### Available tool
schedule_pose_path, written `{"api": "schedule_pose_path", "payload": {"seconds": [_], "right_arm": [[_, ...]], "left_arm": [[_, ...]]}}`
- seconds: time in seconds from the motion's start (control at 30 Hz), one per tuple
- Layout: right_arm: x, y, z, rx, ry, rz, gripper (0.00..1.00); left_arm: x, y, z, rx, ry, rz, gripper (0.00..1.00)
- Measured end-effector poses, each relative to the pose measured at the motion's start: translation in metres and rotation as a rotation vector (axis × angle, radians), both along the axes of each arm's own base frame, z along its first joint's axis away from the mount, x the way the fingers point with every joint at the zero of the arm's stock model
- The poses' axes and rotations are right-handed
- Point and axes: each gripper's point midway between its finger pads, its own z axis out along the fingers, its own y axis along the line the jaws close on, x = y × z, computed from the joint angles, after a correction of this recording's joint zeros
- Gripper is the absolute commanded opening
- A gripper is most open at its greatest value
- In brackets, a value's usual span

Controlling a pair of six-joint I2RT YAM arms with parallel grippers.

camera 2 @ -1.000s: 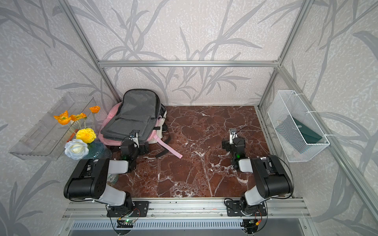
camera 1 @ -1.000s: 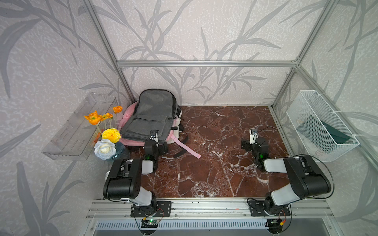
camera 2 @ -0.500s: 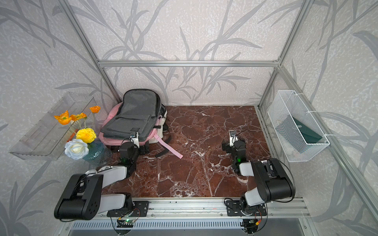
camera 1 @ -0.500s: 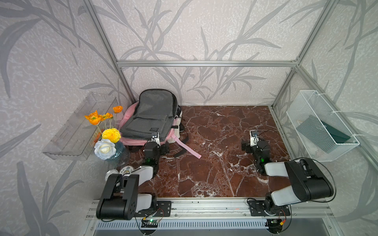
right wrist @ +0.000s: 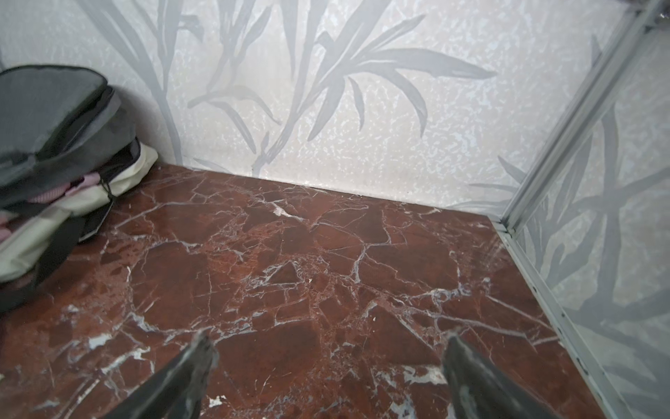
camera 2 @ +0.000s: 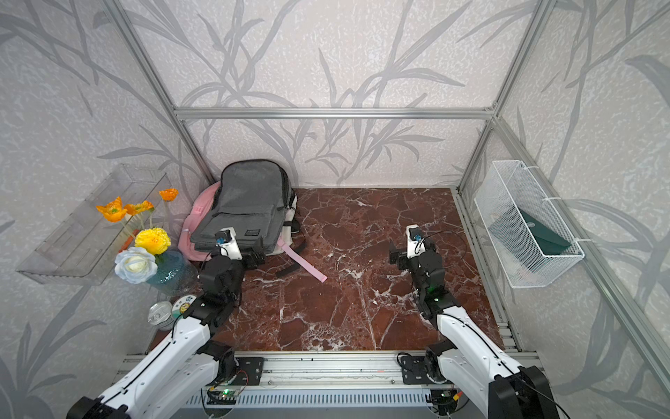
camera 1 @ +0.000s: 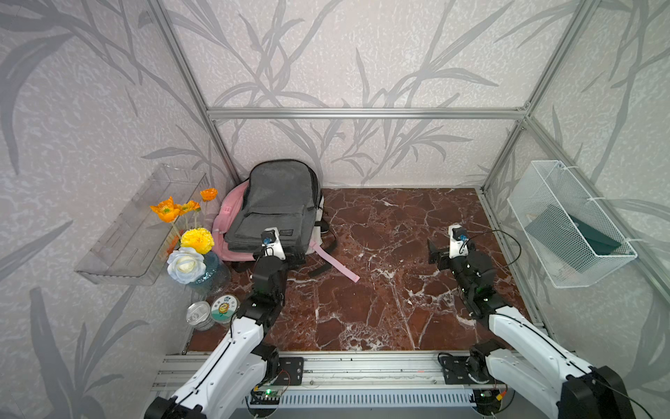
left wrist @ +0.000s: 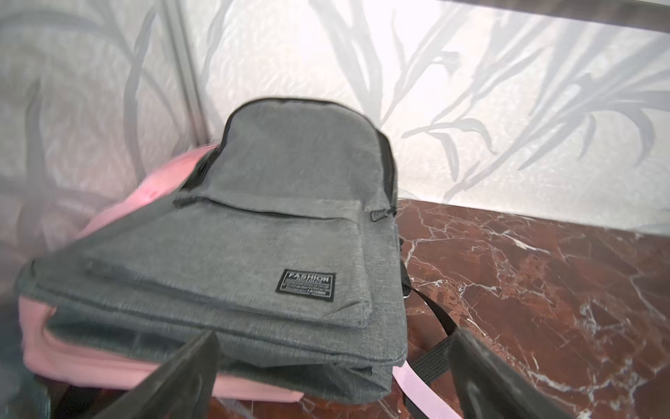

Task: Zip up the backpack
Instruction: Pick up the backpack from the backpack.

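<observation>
A grey backpack (camera 1: 275, 206) with a pink back lies flat in the far left corner, seen in both top views (camera 2: 246, 206). Its side toward the right arm gapes, and cream and pink fabric (right wrist: 127, 174) shows inside. My left gripper (left wrist: 333, 335) stands open just in front of the backpack's (left wrist: 253, 254) near bottom edge, its fingers either side of the right corner and holding nothing. In a top view the left gripper (camera 1: 292, 255) sits at that edge. My right gripper (right wrist: 328, 337) is open over bare marble, well right of the backpack (right wrist: 54, 119), with nothing between its fingers.
A pink strap (camera 1: 335, 263) and black straps trail from the backpack across the floor. A vase of flowers (camera 1: 188, 250) and two cans (camera 1: 210, 312) stand left of the left arm. A clear shelf (camera 1: 137, 232) hangs on the left wall, a white wire basket (camera 1: 569, 225) on the right.
Both arms have unfolded, their elbows dropping low toward the front rail. The left gripper has risen well above the table and the right gripper has risen too. Both stayed open.
</observation>
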Motion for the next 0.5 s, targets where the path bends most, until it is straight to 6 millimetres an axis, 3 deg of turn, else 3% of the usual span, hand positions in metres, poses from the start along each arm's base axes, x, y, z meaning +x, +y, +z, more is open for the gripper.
{"api": "schedule_pose_path", "payload": {"seconds": [0.1,0.2,0.37,0.43,0.5], "right_arm": [[0.000,-0.009,0.022,0.110,0.023,-0.065,1.00],[-0.004,-0.015,0.029,0.215,0.041,-0.098,0.99],[-0.013,-0.028,0.005,0.371,0.141,-0.176,1.00],[-0.013,-0.029,-0.009,0.386,0.203,-0.195,0.99],[-0.011,-0.026,-0.024,0.384,0.284,-0.204,0.99]], "left_arm": [[0.015,0.003,0.012,-0.101,0.036,0.067,0.99],[0.029,0.008,0.018,-0.203,0.046,0.103,0.99],[0.052,0.022,-0.003,-0.304,0.121,0.102,0.99],[0.070,0.010,-0.004,-0.294,0.198,0.060,0.99],[0.096,-0.007,0.007,-0.271,0.240,0.014,0.99]]}}
